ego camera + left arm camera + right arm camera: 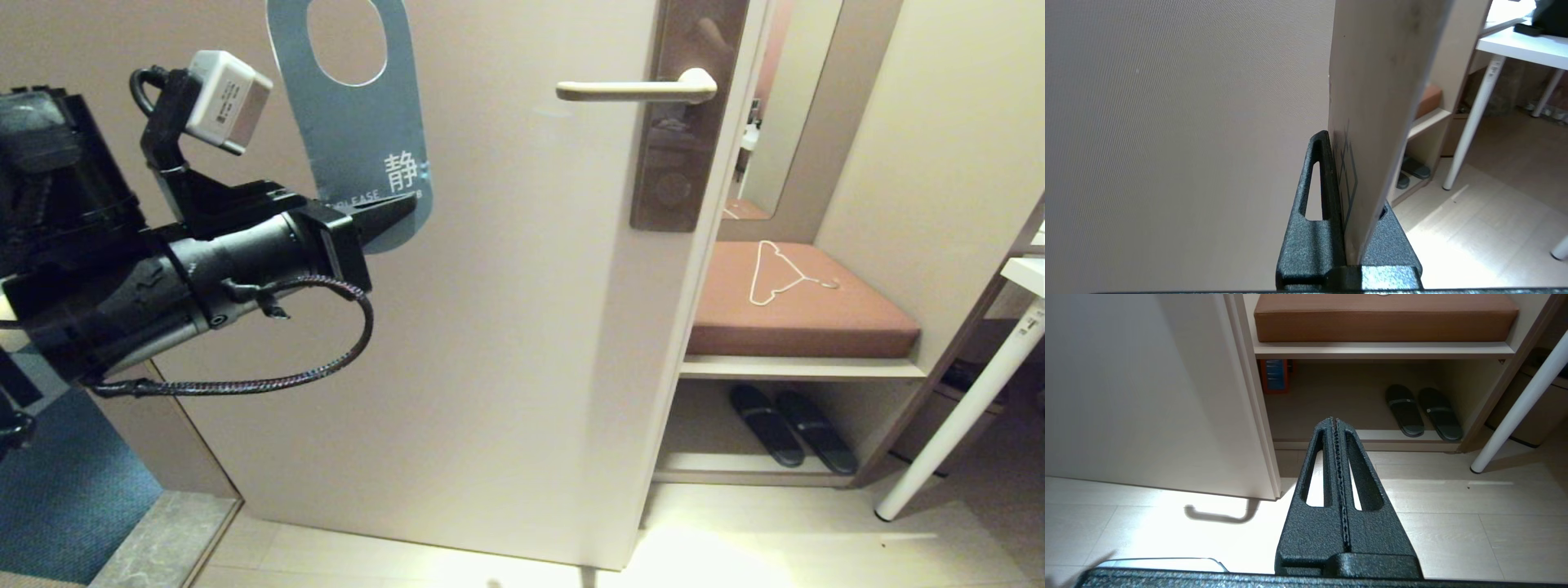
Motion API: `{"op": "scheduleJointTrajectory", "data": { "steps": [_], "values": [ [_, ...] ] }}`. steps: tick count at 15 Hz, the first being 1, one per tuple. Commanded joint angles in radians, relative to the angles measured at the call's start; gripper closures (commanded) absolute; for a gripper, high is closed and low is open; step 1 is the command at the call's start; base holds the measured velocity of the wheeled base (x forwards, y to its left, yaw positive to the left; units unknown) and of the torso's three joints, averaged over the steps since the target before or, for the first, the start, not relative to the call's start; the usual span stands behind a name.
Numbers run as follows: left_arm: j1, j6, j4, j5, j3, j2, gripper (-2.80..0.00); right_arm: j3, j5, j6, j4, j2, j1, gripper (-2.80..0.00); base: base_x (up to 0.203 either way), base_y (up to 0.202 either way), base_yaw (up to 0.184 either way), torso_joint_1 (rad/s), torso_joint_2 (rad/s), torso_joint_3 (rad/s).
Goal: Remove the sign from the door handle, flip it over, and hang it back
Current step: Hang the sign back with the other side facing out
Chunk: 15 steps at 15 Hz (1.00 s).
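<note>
Left end effector point(400, 214) nearest, clamped shut on the sign's point(359, 139) bottom edge, grey-blue face out, long axis upright, hole on top. Door handle point(633, 90) lies bare, well to its right, level. Right end effector point(1337, 428) parked low, shut, empty.

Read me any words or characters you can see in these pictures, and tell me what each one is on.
"静": large white character on the grey-blue face of the sign.
"PLEASE": small white letters below it on the sign; the rest of the line is hidden behind the left gripper.
White label on the wrist camera: print too small to read.
Dark marks on the sign's pale face, left wrist view: unreadable.
</note>
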Motion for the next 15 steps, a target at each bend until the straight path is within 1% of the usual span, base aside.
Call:
{"op": "scheduleJointTrajectory", "data": {
  "steps": [1, 5, 7, 10, 15],
  "values": [
    [-0.002, 0.001, -0.002, 0.001, -0.04, 0.063, 0.0, 0.0, 0.0, 0.001, 0.0, 0.001, 0.0, 0.0, 0.0, 0.0, 0.0, 0.0, 0.0, 0.0],
    [-0.024, 0.026, -0.001, 0.011, -0.113, 0.14, 0.0, 0.0, 0.0, 0.001, 0.002, 0.001, 0.0, 0.0, 0.0, 0.0, 0.0, 0.0, 0.0, 0.0],
    [-0.051, 0.028, 0.0, 0.025, -0.15, 0.174, 0.0, 0.0, 0.0, 0.001, 0.002, 0.001, 0.0, 0.0, 0.0, 0.0, 0.0, 0.0, 0.0, 0.0],
    [-0.077, 0.028, 0.002, 0.028, -0.192, 0.222, 0.0, 0.0, 0.0, 0.001, 0.002, 0.001, 0.0, 0.0, 0.0, 0.0, 0.0, 0.0, 0.0, 0.0],
    [-0.083, 0.033, 0.007, 0.027, -0.333, 0.332, 0.0, 0.0, 0.0, 0.001, 0.002, 0.001, 0.0, 0.0, 0.0, 0.0, 0.0, 0.0, 0.0, 0.0]
  ]
}}
